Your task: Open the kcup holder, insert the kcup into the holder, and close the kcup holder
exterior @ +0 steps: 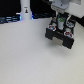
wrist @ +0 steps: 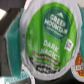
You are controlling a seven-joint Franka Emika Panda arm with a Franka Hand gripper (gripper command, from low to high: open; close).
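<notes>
The black kcup holder [exterior: 51,34] sits on the white table toward the exterior view's right, with pods showing in its top. My gripper [exterior: 60,21] hangs straight above it, shut on the kcup [exterior: 60,22], a small cup with a green top. In the wrist view the kcup's green lid [wrist: 49,30] fills most of the picture. A dark finger [wrist: 10,31] with a teal pad lies against one side of it. Beneath it, edges of other pods show: one with a reddish top [wrist: 79,61] and a white one [wrist: 20,79]. Whether the kcup touches the holder I cannot tell.
A white bottle-shaped object [exterior: 25,10] stands at the back of the table [exterior: 25,55], with a blue glow beside it. Dark clutter [exterior: 7,19] lines the back edge at the exterior view's left.
</notes>
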